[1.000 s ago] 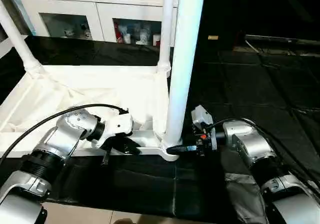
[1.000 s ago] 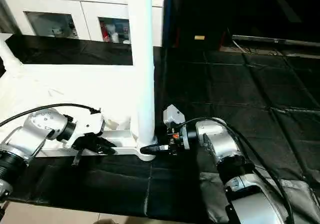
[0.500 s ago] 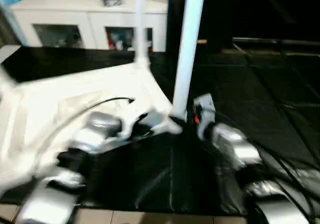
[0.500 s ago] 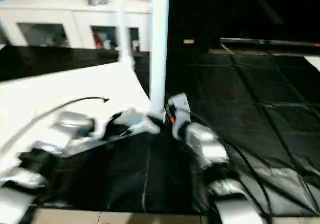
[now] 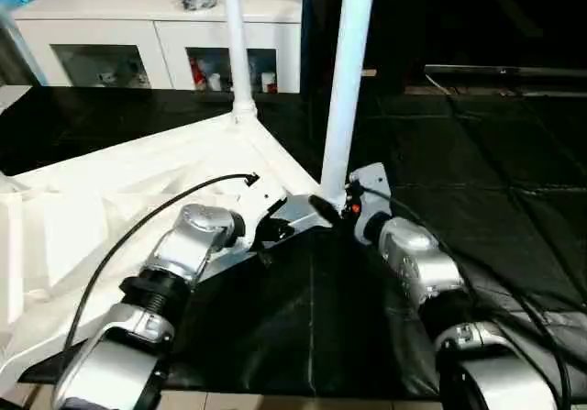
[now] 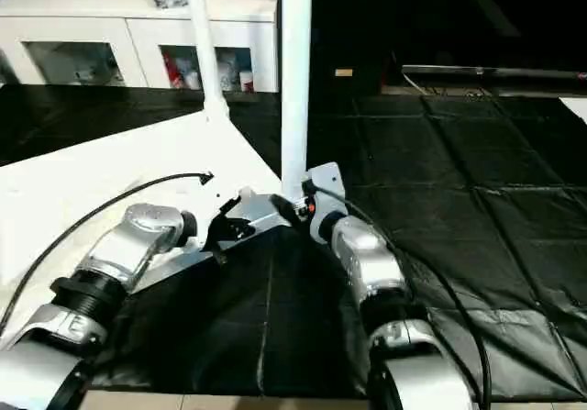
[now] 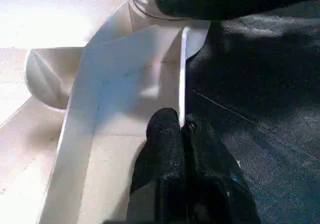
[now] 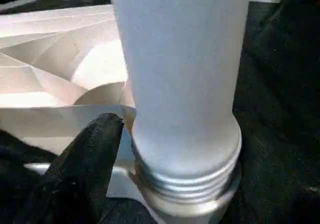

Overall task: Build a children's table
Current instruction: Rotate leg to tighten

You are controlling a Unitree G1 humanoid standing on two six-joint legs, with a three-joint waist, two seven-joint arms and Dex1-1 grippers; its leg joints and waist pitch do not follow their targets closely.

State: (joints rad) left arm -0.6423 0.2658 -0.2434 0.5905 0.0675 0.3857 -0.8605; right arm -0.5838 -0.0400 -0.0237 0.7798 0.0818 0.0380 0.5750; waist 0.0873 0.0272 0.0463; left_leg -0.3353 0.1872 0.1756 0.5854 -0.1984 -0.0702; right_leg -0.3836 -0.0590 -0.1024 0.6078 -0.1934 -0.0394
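The children's table lies upside down on the black mat, its white top point(image 5: 101, 199) ribbed side up. A near leg point(image 5: 348, 80) and a far leg point(image 5: 233, 43) stand upright in its corner sockets. My left gripper point(image 5: 266, 232) is shut on the top's thin rim point(image 7: 182, 73) just beside the near corner, the rim running between its fingers point(image 7: 162, 149). My right gripper point(image 5: 328, 210) is at the base of the near leg point(image 8: 180, 83). It is open, with one of its fingers point(image 8: 85, 159) beside the leg's threaded end and the socket.
A white cabinet with glass doors point(image 5: 138, 34) stands behind the table, small items on and inside it. The black mat point(image 5: 477, 153) stretches to the right and in front. My left arm's cable point(image 5: 156, 216) arcs over the top. Light floor shows at the near edge.
The camera has shifted. The table's near corner has swung away from me, so its front edge now runs diagonally. Both grippers have stayed at that corner. The right gripper's jaws have widened.
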